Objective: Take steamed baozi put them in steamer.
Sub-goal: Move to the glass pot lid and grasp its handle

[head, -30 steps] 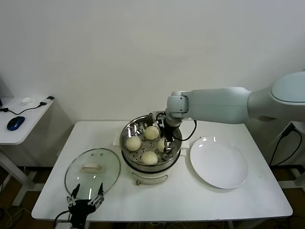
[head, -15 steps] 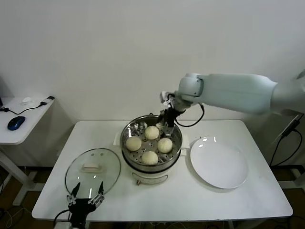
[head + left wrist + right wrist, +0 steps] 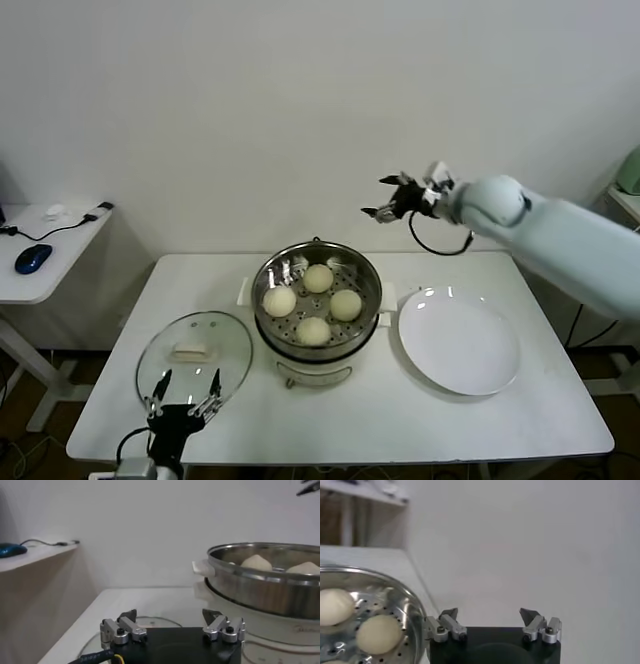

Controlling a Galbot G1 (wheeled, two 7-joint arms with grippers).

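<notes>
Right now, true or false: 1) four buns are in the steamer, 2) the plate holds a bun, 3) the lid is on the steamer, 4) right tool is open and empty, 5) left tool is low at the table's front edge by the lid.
1) True: four buns sit in the steamer.
2) False: the plate is bare.
3) False: the lid lies on the table, left of the steamer.
4) True: the right tool is open, empty, raised.
5) True: the left tool is there, open.
</notes>
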